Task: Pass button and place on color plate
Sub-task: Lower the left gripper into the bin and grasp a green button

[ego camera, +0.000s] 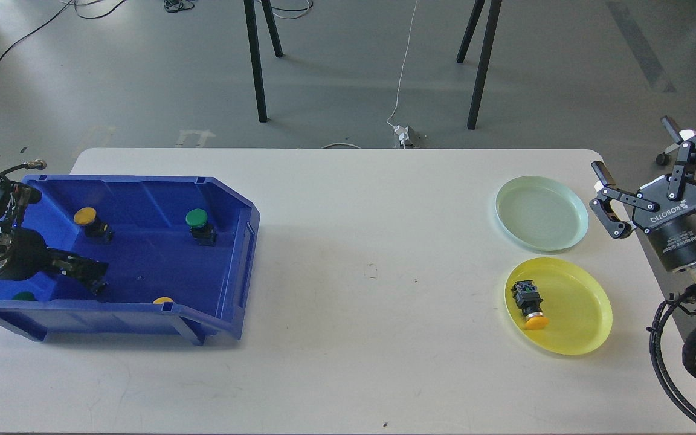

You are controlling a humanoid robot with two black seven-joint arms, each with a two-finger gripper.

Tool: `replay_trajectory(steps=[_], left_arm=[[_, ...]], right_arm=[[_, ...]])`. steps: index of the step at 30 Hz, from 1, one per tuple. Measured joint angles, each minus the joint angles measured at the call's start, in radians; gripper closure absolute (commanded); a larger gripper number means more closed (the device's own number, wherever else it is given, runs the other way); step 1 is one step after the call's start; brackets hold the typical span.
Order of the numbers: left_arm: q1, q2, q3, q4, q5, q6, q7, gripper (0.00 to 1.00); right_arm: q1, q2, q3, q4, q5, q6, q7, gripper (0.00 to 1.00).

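Inside the blue bin (227, 241), the left pincer (91, 277) reaches low over a button; its jaw state cannot be told (too dark). The right pincer (644, 175) hangs spread beside the pale green plate (541, 212), and a yellow button (529, 301) lies on the yellow plate (583, 314).

Left gripper (91, 278) low inside blue bin (227, 199), yellow-capped button (528, 300) on yellow plate (583, 314).

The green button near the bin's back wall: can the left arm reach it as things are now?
Probably yes. The left tool is already inside the blue bin, and the green button stands farther right on the open bin floor, with nothing visible between them. Its jaw state is unclear.
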Motion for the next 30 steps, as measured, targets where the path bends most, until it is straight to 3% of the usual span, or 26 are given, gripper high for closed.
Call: replay_trajectory(steps=[9, 14, 19, 21, 22, 30], left_arm=[[0.025, -0.030, 0.001, 0.046, -0.002, 0.000, 0.000, 0.22], [0.027, -0.029, 0.002, 0.046, -0.001, 0.000, 0.000, 0.30], [0.028, -0.029, 0.001, 0.046, -0.001, 0.000, 0.000, 0.56], [0.029, -0.027, 0.001, 0.046, 0.000, 0.000, 0.000, 0.80], [0.029, -0.027, 0.002, 0.046, 0.001, 0.000, 0.000, 0.85], [0.024, -0.029, -0.002, 0.044, -0.003, 0.001, 0.000, 0.87]], right_arm=[[-0.011, 0.000, 0.001, 0.000, 0.000, 0.001, 0.000, 0.02], [-0.013, 0.000, 0.002, 0.000, 0.000, 0.001, 0.000, 0.02], [-0.017, 0.000, 0.002, 0.000, 0.000, 0.001, 0.000, 0.02], [-0.021, 0.000, 0.002, 0.000, 0.000, 0.001, 0.000, 0.02], [-0.022, 0.000, 0.002, 0.000, 0.000, 0.001, 0.000, 0.02], [-0.028, 0.000, 0.002, 0.000, 0.000, 0.001, 0.000, 0.02]])
